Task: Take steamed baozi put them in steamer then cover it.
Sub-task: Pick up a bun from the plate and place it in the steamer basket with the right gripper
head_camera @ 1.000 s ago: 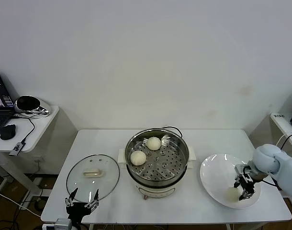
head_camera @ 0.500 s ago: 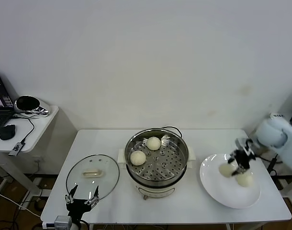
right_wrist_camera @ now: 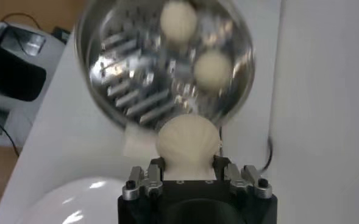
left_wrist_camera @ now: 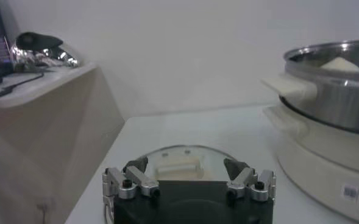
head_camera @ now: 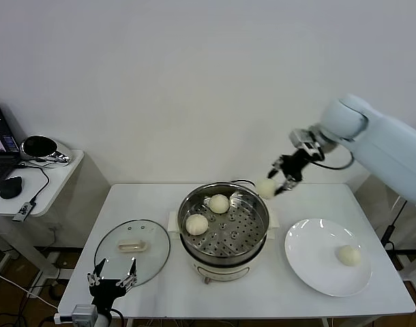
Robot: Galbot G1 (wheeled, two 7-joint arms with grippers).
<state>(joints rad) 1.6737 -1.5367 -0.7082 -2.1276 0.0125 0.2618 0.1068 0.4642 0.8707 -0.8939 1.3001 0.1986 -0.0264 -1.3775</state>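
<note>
Baozi (head_camera: pixel 266 188) gripped in right gripper (head_camera: pixel 281 185) jaws above steamer (head_camera: pixel 224 222), left gripper (head_camera: pixel 113 281) jaws open.

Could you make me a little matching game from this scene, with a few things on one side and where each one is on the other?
Things:
1. glass lid
2. bun in the right gripper
3. white plate
4. left gripper

Places or states:
A. holds one bun
B. flat on the table, left of the steamer
C. open, at the table's near edge
D. in the air by the steamer's rim

Pairs: 1-B, 2-D, 3-A, 4-C
</note>
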